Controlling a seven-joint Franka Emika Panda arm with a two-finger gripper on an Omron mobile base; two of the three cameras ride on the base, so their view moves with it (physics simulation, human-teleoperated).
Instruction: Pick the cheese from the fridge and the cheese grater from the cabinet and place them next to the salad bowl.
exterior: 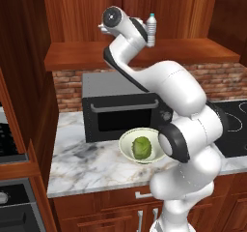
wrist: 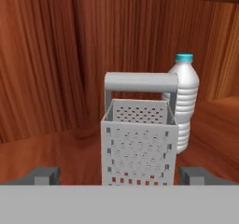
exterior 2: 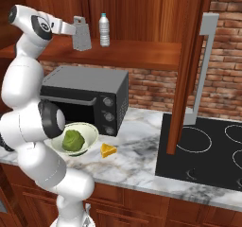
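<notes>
The grey box cheese grater (exterior 2: pixel 82 33) stands upright on the plank shelf of the open wooden cabinet (exterior 2: pixel 137 53). In the hand view the cheese grater (wrist: pixel 139 139) is straight ahead, loop handle on top. My gripper (wrist: pixel 120 176) is open, one fingertip (wrist: pixel 44 175) on each side of the grater with a gap to both. Down on the marble counter the salad bowl (exterior 2: pixel 92 132) holds a lettuce ball (exterior: pixel 141 148). The yellow cheese (exterior 2: pixel 108 150) wedge lies just right of the bowl. The fridge is out of view.
A clear water bottle (wrist: pixel 185 101) stands close behind and right of the grater. The dark toaster oven (exterior 2: pixel 85 98) sits under the shelf, behind the bowl. An open cabinet door (exterior 2: pixel 189 70) hangs over the black cooktop (exterior 2: pixel 208 150) at the right.
</notes>
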